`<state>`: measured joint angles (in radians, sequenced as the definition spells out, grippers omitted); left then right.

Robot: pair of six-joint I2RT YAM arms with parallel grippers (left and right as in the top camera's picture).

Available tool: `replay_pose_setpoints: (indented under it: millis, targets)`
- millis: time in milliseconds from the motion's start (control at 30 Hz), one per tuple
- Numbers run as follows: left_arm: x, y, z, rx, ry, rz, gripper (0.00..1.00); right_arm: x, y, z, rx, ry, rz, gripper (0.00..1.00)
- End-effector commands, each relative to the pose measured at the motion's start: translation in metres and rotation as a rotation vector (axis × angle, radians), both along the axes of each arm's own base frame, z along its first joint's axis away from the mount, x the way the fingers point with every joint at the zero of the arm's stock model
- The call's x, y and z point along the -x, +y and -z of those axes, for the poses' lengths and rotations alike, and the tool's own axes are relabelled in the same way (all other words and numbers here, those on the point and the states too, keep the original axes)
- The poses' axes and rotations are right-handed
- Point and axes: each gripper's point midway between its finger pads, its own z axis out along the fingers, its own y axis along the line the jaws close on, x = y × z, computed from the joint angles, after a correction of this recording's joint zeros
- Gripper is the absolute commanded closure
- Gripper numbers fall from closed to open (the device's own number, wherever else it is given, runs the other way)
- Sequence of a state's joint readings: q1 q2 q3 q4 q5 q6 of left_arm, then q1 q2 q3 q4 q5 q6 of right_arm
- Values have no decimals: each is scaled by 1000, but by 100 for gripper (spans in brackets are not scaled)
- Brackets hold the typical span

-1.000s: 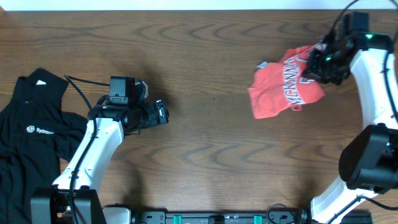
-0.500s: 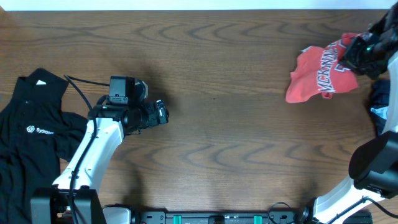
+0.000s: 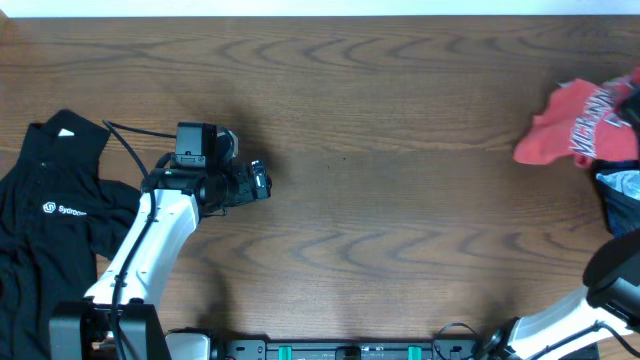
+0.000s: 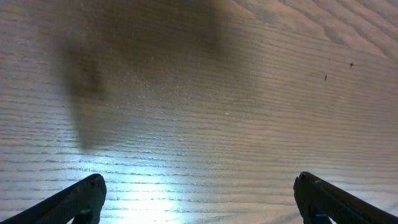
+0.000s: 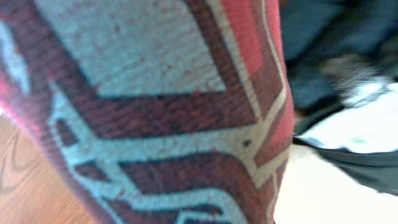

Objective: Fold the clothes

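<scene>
— Two arms: left gripper's (image 4: 199,186) jaws?
— Spread wide above the brown wooden table (image 3: 400,230), black collared shirt (image 3: 45,215) nearby.
— The coral-red lettered T-shirt (image 3: 565,125)?
— Bunched at the far right edge; right gripper's (image 3: 633,95) jaws closed on it.

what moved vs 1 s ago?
The red T-shirt travelled right across the table to its right edge, bunched and carried along by the right arm; no release visible. Unchanged: the left arm, its open left claw, and the black shirt at the left.
</scene>
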<state>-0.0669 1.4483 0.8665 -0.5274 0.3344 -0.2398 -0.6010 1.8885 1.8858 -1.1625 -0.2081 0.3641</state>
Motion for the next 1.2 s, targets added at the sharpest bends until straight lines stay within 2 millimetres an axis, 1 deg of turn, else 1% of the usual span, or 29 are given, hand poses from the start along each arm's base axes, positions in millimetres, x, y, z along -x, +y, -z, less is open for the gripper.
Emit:
replay_pose_setpoints:
  millis: [0,100,267,467,600,733,833,1167]
  targets:
    - [-4,-3,-7,26,-13,-4,2,12,-25,-23,22,-58,57,99]
    - [-5,-5,-8,41,-20,2,2,29,-45,-22,13,-54,106,99]
    - [-7,-5,-9,42,-31,2,2,57,-72,-22,-1,-46,190,99]
    - [-7,-6,-9,46,-30,4,2,88,-102,-38,-25,-95,287,99]
    - [-7,-7,-9,49,-30,5,2,107,-118,-48,-19,-107,344,99]
    - [-6,-7,-9,52,-23,7,2,123,-128,-48,-21,-103,383,99]
    - [-4,-7,-9,52,-18,6,2,127,-131,-48,-17,-104,392,99]
    - [-3,-11,-9,72,-14,15,2,123,-135,-51,1,-119,388,99]
